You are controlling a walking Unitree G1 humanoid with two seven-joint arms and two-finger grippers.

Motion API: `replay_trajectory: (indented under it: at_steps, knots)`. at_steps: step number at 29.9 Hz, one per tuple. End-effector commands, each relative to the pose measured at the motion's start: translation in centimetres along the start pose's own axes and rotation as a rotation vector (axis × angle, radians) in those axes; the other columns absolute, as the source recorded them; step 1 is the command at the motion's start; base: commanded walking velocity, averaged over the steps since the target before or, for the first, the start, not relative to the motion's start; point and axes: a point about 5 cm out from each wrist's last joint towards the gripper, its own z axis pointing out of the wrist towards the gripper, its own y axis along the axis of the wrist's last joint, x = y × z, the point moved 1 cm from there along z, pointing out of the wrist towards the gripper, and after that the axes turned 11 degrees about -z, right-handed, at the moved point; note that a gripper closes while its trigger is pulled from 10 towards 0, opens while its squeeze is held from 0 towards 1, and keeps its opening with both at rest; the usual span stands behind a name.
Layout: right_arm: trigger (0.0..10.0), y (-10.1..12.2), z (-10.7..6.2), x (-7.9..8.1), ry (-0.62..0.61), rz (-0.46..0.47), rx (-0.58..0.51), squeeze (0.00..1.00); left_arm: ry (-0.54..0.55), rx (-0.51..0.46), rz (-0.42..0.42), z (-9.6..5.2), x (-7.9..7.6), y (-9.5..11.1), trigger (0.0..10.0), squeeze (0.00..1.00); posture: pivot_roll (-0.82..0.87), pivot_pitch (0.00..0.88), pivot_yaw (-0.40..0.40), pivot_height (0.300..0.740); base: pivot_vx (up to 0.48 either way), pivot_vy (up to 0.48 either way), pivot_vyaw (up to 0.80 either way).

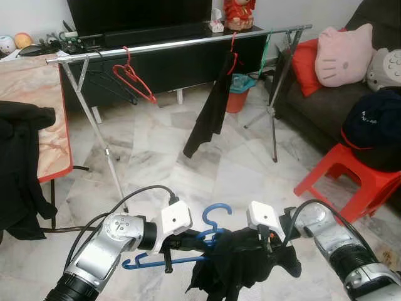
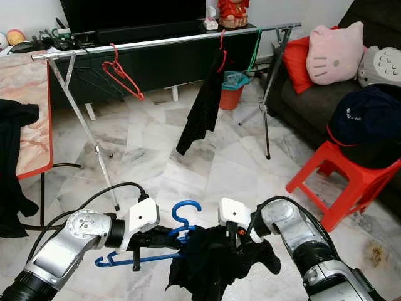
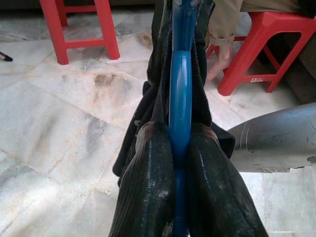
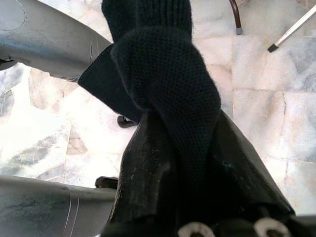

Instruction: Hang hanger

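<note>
I have the blue plastic hanger (image 1: 188,246) low in front of me, above the pale marble floor (image 1: 238,163), with a black knitted garment (image 1: 235,266) bunched over its right half. My left gripper (image 3: 178,197) is clamped on the hanger — in the left wrist view both black fingers (image 3: 148,187) press against the blue bar from either side. My right gripper (image 4: 182,163) is closed on the black garment; the right wrist view shows a fold of the knit pinched between its fingers. The hanger's hook stands up between the two white wrist housings. Well ahead stands the long silver clothes rail (image 1: 182,42) on folding legs — a red wire hanger (image 1: 133,78) hangs near its left end, and a black piece of clothing (image 1: 212,110) hangs right of the middle. A red plastic stool (image 1: 351,179) stands off to my right, beside the dark sofa (image 1: 326,94).
</note>
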Motion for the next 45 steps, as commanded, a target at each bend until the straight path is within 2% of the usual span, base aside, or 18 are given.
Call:
replay_trajectory:
  at_steps: [1, 12, 13, 14, 15, 34, 38, 45]
  knots:
    - [0.0, 0.3, 0.4, 0.0, 0.020, -0.016, -0.009, 0.00, 0.026, -0.023, 0.029, -0.1, 0.5, 0.9, 10.0, 0.00, 0.06, 0.000, -0.050, 0.740, 0.000, 0.000, 0.00]
    - [0.0, 0.3, 0.7, -0.1, 0.013, -0.020, -0.006, 0.00, 0.037, 0.002, 0.035, -0.2, 0.7, 0.6, 10.0, 0.00, 0.06, 0.000, -0.049, 0.740, 0.000, 0.000, 0.00]
    - [0.0, 0.4, 0.7, -0.1, 0.013, -0.020, -0.007, 0.00, 0.034, 0.003, 0.028, -0.2, 0.7, 0.5, 10.0, 0.15, 0.06, 0.000, -0.049, 0.740, 0.000, 0.000, 0.00]
    - [0.0, 0.4, 0.7, -0.1, 0.013, -0.020, -0.007, 0.00, 0.031, 0.004, 0.027, -0.2, 0.7, 0.5, 10.0, 0.15, 0.06, 0.000, -0.049, 0.740, 0.000, 0.000, 0.00]
    - [0.0, 0.3, 0.8, -0.1, 0.011, -0.022, -0.005, 0.00, 0.027, 0.007, 0.025, -0.2, 0.8, 0.5, 10.0, 1.00, 0.06, 0.000, -0.049, 0.740, 0.000, 0.000, 0.00]
    - [0.0, -0.4, 1.0, 0.3, 0.025, -0.024, 0.043, 0.00, 0.060, 0.054, 0.041, -2.1, 1.9, -0.1, 10.0, 1.00, 0.07, 0.000, -0.053, 0.740, 0.000, 0.000, 0.00]
    - [0.0, -0.7, 0.9, 0.4, 0.011, -0.012, 0.055, 0.00, 0.067, 0.066, 0.045, -2.8, 2.3, -0.2, 10.0, 1.00, 0.07, 0.000, -0.053, 0.740, 0.000, 0.000, 0.00]
    - [0.0, -2.3, 1.6, 1.6, 0.018, 0.017, 0.119, 0.00, 0.126, 0.089, 0.035, -4.3, 3.3, -0.5, 10.0, 1.00, 0.07, 0.000, -0.056, 0.740, 0.000, 0.000, 0.00]
